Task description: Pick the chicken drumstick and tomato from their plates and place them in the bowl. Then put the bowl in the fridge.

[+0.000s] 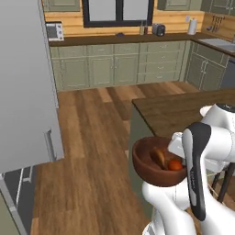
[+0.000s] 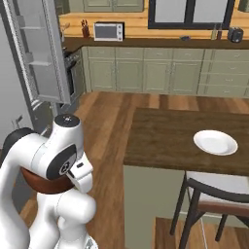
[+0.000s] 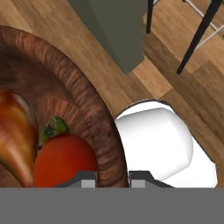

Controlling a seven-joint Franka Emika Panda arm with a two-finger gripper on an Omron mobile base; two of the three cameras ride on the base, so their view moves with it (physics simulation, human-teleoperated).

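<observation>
The dark-brown bowl (image 1: 148,166) hangs in the air off the left end of the island counter, with my gripper (image 3: 112,180) shut on its right wall, one fingertip inside and one outside. Inside it lie the chicken drumstick (image 1: 158,157) and the tomato (image 1: 175,165). The hand view shows the tomato (image 3: 63,159) with its green stem, the drumstick (image 3: 15,135) and the bowl's ribbed rim (image 3: 94,113) up close. A slice of the bowl (image 2: 35,183) peeks out under my arm. An empty white plate (image 2: 215,142) rests on the counter. The grey fridge (image 1: 23,92) stands left, its shelved door (image 2: 41,53) open.
The dark wooden island counter (image 2: 170,138) lies to the right, with a grey-seated chair (image 2: 214,192) tucked at its near side and dark chair legs (image 3: 197,39) below. Wood floor stretches between island and fridge. Green cabinets and a microwave (image 2: 108,31) line the back wall.
</observation>
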